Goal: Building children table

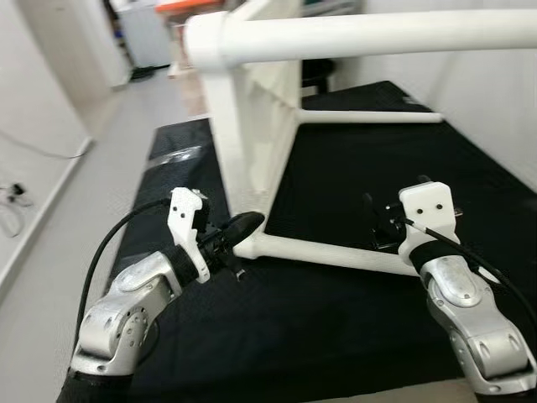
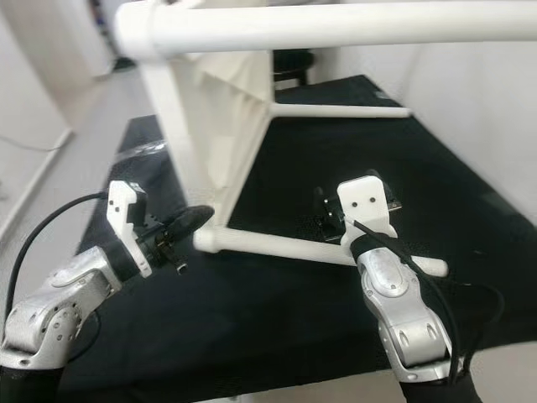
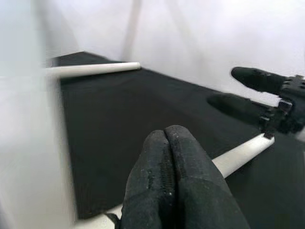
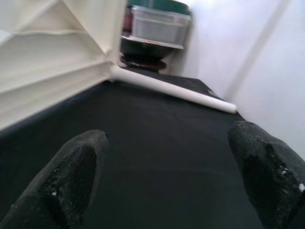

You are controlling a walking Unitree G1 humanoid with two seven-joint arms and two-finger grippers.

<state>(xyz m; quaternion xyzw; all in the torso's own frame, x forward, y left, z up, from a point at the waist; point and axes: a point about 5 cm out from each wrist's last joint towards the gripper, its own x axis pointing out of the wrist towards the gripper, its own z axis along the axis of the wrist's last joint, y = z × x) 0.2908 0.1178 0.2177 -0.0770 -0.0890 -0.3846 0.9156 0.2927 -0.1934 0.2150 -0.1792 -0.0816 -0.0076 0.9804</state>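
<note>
On the black-covered worktop (image 1: 336,319) the white children's table (image 1: 252,126) lay tipped on its side, top panel upright at the left, legs reaching right, which left its joints open to me. The near lower leg (image 1: 327,253) rested on the cloth between my arms. My left gripper (image 1: 243,225), fingers pressed together and holding nothing, sat just beside that leg's joint end, seemingly to steady it. My right gripper (image 1: 377,222) hovered over the leg, just short of its free end, fingers spread wide, probably ready to clasp it.
</note>
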